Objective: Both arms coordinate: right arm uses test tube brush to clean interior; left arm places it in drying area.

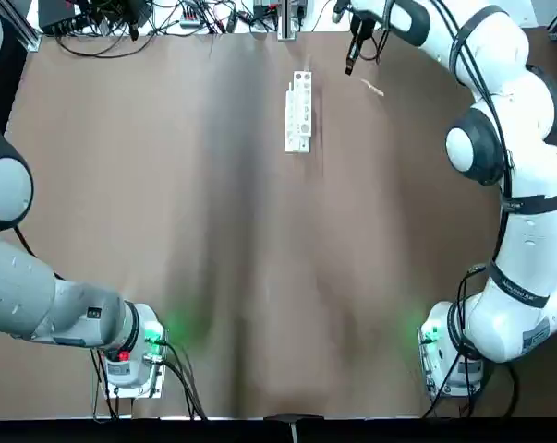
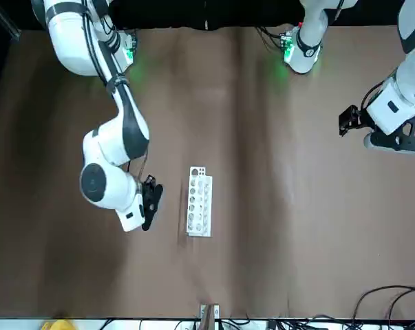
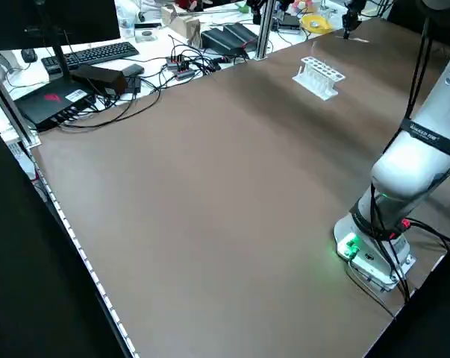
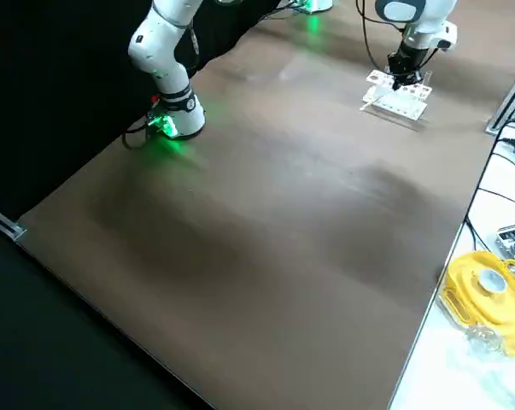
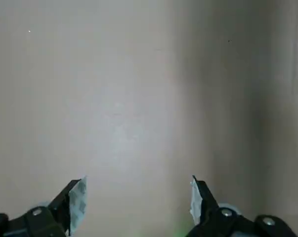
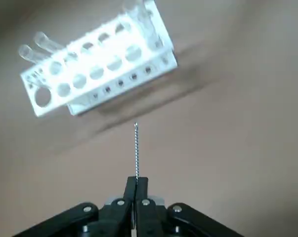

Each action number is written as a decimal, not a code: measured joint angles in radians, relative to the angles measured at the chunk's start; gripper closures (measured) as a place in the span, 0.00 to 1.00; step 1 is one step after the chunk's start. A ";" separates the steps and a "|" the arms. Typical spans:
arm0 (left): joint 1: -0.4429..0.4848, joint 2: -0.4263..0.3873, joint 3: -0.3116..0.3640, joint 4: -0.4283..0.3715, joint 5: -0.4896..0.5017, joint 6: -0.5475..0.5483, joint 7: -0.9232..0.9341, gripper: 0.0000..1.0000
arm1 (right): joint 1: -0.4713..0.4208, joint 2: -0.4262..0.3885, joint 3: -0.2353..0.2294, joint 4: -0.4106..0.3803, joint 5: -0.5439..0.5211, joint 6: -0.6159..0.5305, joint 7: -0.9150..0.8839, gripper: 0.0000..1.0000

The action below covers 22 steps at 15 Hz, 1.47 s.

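The right arm [image 1: 500, 138] reaches to the far side of the table. Its gripper [image 1: 351, 63] hangs just right of the drying area, a white rack [image 1: 298, 113] with rows of round holes. In the right wrist view this gripper [image 6: 135, 185] is shut on the test tube brush [image 6: 136, 148], whose thin stem points at the rack [image 6: 97, 69]. Clear tubes stand in the rack's end holes. The left arm [image 2: 400, 96] stays off at the table's left side. Its gripper [image 5: 136, 190] is open over bare table with nothing between the fingers.
The short pale stick [image 1: 372, 88] right of the rack is the brush in the right gripper. Cables and equipment [image 1: 167, 14] line the far edge. A yellow object [image 4: 488, 295] sits beyond the table edge. Both arm bases [image 1: 130, 355] [image 1: 454, 355] stand at the near edge.
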 joint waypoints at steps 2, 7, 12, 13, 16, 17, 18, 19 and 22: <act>0.000 -0.001 -0.005 0.000 0.000 0.000 -0.001 0.00 | -0.023 0.000 0.000 0.015 0.088 0.014 -0.089 0.98; -0.001 -0.001 -0.008 0.000 0.000 0.005 -0.002 0.00 | -0.055 0.000 0.000 0.019 0.439 0.082 -0.364 0.98; -0.005 0.001 -0.011 -0.001 0.008 0.006 -0.002 0.00 | -0.057 0.001 0.029 0.019 0.562 0.135 -0.583 0.98; -0.005 0.002 -0.012 -0.001 0.010 0.006 -0.002 0.00 | -0.058 0.002 0.035 0.019 0.608 0.150 -0.657 0.98; -0.005 0.005 -0.013 -0.001 0.011 0.009 -0.002 0.00 | -0.066 0.007 0.038 0.019 0.779 0.164 -0.845 0.98; -0.005 0.007 -0.013 -0.001 0.011 0.011 -0.002 0.00 | -0.072 0.009 0.039 0.019 0.824 0.164 -0.879 0.98; -0.005 0.009 -0.014 -0.002 0.011 0.012 -0.002 0.00 | -0.079 0.011 0.040 0.019 0.862 0.163 -0.905 0.98; -0.005 0.012 -0.016 -0.002 0.011 0.012 -0.002 0.00 | -0.086 0.012 0.042 0.019 0.899 0.157 -0.930 0.98; -0.006 0.017 -0.021 -0.003 0.011 0.014 -0.002 0.00 | -0.098 0.019 0.047 0.019 1.031 0.120 -1.033 0.98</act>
